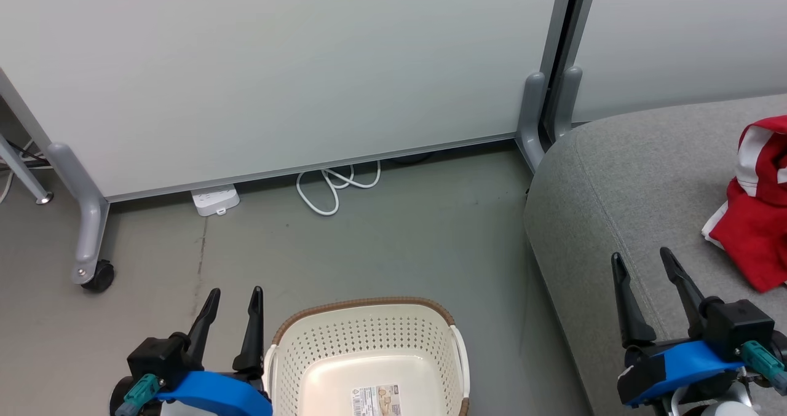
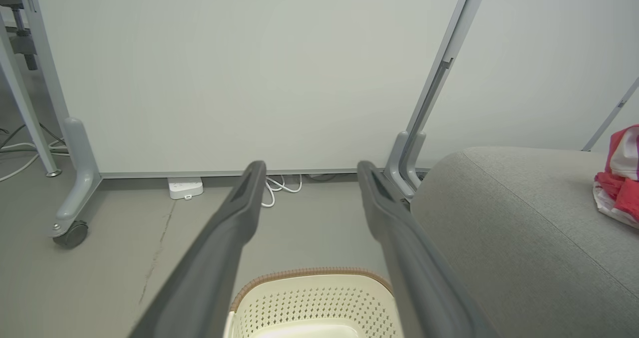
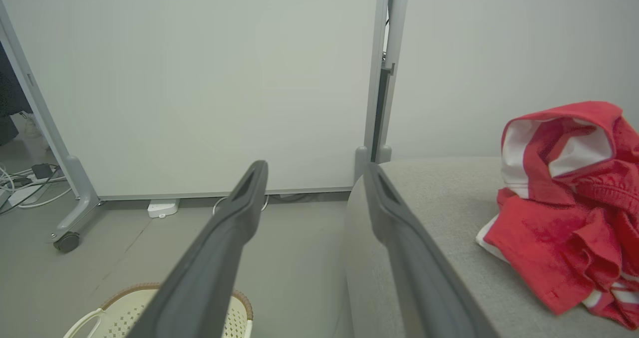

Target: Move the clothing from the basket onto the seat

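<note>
The left gripper (image 1: 235, 293) sits low on the robot's left and the right gripper (image 1: 642, 256) low on its right, both holding nothing, their long dark fingers (image 1: 253, 330) spread wide and pointing forward, each carried on a blue wrist mount (image 1: 695, 354).

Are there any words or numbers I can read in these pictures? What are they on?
The label on the floor of the basket: it has print and tiny pictures, too small and blurred to read.
The red clothing on the seat: no letters can be made out.
I can read no other writing.
</note>
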### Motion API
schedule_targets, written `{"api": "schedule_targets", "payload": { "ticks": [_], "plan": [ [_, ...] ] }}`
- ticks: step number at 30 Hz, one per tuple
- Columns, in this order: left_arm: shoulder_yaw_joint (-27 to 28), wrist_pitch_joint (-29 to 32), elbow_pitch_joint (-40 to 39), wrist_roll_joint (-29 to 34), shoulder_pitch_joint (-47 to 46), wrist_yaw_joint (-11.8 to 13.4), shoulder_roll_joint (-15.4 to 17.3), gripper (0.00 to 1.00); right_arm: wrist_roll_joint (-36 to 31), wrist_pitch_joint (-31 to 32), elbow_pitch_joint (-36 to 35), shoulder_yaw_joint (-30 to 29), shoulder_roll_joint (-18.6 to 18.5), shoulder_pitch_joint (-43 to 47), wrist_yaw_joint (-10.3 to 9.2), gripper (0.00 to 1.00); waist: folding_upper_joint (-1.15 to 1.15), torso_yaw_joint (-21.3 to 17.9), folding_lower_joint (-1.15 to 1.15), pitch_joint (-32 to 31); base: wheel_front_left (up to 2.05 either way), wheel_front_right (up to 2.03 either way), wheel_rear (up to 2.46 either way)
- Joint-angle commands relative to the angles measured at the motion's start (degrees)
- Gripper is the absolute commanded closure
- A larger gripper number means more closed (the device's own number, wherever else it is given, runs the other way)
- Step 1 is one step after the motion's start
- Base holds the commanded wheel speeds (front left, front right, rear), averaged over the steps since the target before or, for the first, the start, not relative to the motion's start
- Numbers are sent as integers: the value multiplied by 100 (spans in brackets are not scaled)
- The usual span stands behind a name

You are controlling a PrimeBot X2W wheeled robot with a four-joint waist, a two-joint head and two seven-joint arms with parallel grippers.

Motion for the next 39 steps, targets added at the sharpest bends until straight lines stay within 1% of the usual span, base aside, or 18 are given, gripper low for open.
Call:
{"api": "schedule_targets", "payload": {
  "ticks": [1,11,12,20,36,38,39],
  "plan": [
    [29,-27,17,46,39,-14,-12,0,57,-34,20,25,21,1,1,0,0,0,1,-6,0,0,0],
    [-27,-27,85,-1,51,-14,-50,0,128,-56,130,106,30,-32,1,0,0,10,1,-47,0,0,0],
    [-29,1,74,9,11,0,-42,100,138,-25,122,100,17,-5,0,100,0,9,1,-47,0,0,0],
    [-97,31,458,-12,376,1,-146,100,143,11,580,102,59,203,0,100,0,8,1,-49,0,0,0],
    [282,466,206,-1432,268,-1,-237,100,1947,297,650,31,52,72,0,100,0,13,1,-36,0,0,0],
    [325,516,174,-1595,253,-1,-247,100,2155,328,654,24,51,57,0,100,0,14,1,-35,0,0,0],
    [325,516,174,-1595,253,-1,-247,100,2155,328,654,24,51,57,0,100,0,14,1,-35,0,0,0]
  ]
}}
